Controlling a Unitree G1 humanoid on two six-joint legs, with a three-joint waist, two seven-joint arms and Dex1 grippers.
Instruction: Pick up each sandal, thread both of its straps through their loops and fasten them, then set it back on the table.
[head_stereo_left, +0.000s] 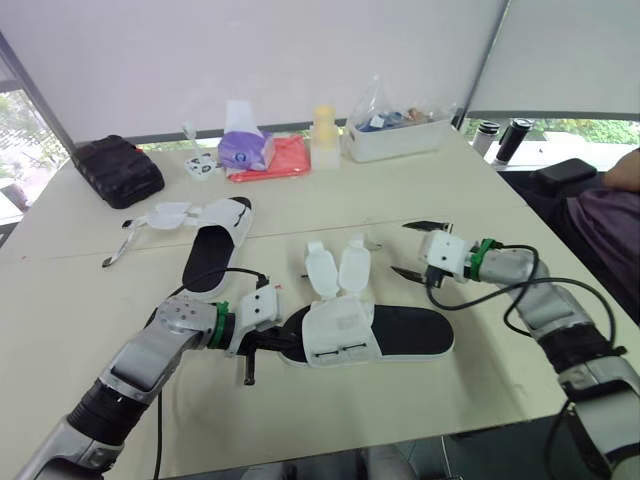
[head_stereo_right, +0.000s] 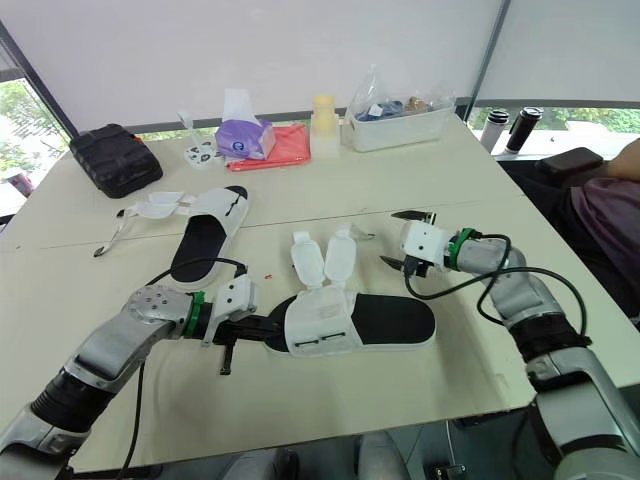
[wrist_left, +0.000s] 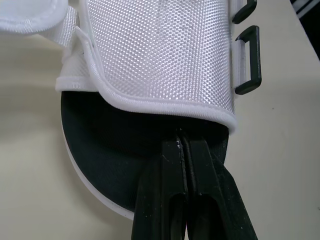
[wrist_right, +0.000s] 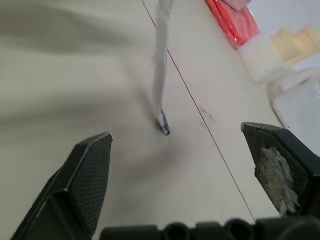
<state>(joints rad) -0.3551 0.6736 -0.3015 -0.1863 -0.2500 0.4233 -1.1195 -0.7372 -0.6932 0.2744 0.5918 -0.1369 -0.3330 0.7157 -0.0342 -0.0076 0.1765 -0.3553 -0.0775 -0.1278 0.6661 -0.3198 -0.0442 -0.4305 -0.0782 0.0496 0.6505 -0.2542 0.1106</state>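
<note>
Rests left gripper (wrist_left: 182, 145) with jaws shut, tips on near sandal's (head_stereo_left: 405, 330) black footbed under the white upper; hovers right gripper (head_stereo_left: 404, 248) above table (head_stereo_left: 480, 370), jaws wide open, empty, beside its unfastened straps (head_stereo_left: 338, 270)

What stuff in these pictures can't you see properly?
Left wrist view: the left gripper has its tips under the white upper of the near sandal, so whether they pinch anything is hidden.
Left wrist view: one of the black loops is cut off by the picture's edge.
Eye views: the person is cut off by the right edge.
Eye views: what is in the clear bin is too small to tell, under a plastic bag.
</note>
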